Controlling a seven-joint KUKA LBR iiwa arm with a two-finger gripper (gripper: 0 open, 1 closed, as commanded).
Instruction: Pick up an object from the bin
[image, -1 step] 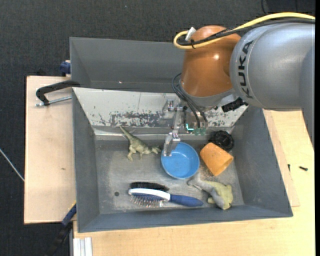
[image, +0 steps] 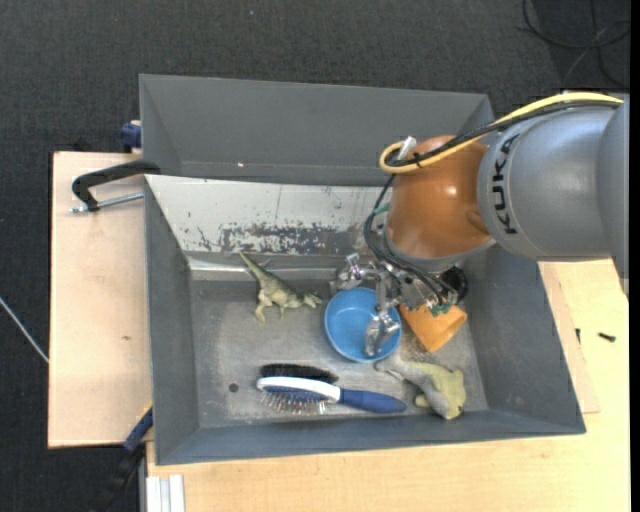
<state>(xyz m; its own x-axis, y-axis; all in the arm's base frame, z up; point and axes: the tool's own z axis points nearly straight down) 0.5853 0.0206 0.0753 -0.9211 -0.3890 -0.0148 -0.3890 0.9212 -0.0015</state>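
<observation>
My gripper (image: 381, 328) hangs low over the right-hand rim of the blue bowl (image: 346, 322). The bowl sits upright near the middle of the bin (image: 168, 330), a little to the right. From this angle I cannot tell how far the gripper is open, nor whether it has hold of anything. I judge the bowl to be light, stiff plastic with a thin, smooth wall, so it is likely slippery and may skid or tip on the metal floor if I nudge it. The best hold looks to be the rim, pinching the wall from inside and outside on the side right below me, since the round body is too wide to span. An orange thing (image: 440, 326) lies just beside the bowl on its right and could crowd that grip. The green dinosaur (image: 275, 291), the blue-handled brush (image: 322, 392) and the pale soft toy (image: 440, 386) lie apart from it.
</observation>
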